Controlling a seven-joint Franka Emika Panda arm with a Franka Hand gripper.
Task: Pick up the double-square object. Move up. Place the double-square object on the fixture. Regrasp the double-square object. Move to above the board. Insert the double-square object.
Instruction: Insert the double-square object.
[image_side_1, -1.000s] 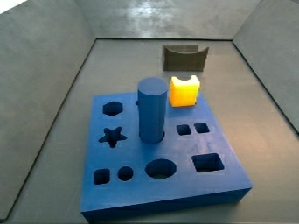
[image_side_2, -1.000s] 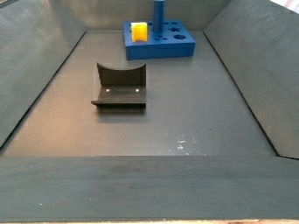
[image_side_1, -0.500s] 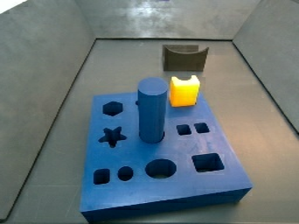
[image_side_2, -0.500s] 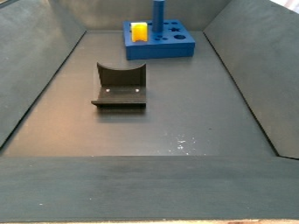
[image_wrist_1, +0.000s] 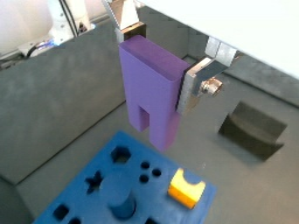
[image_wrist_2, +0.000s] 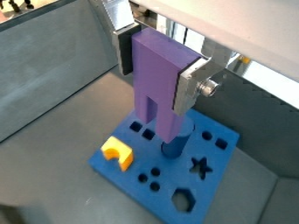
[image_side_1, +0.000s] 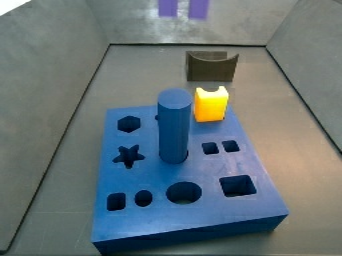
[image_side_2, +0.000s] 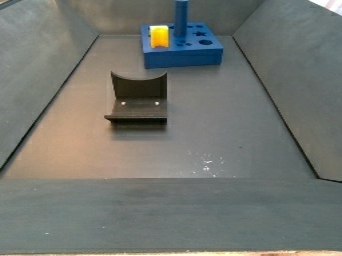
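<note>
**Purple block held high over the board**

The end effector (image_wrist_1: 163, 63) is clamped on the double-square object (image_wrist_1: 153, 89) — its two silver fingers (image_wrist_1: 194, 81) press the block's upper part from opposite sides, and the block hangs upright with its slotted end pointing down. Both wrist views show the slot splitting that lower end into two square prongs (image_wrist_2: 156, 114).

In a side view only the tips of the two prongs (image_side_1: 183, 8) appear at the picture's upper edge, well above the floor; the end effector itself is out of that view. In the remaining side view neither the block nor the end effector shows.

Below lies the board (image_side_1: 187, 185), a thick blue slab flat on the grey floor, with cut-outs that include a hexagon, a star, circles and squares. A tall blue cylinder (image_side_1: 174, 124) stands upright in the board, and a yellow-orange cube (image_side_1: 213, 103) sits at the board's edge nearest the fixture (image_side_1: 211, 66). The fixture stands on the floor just beyond the board, apart from it, its curved notch facing up — seen from its other side in a side view (image_side_2: 136, 98).

In a wrist view the purple block hangs over the board (image_wrist_2: 176, 159), its prongs in front of the blue cylinder.
</note>
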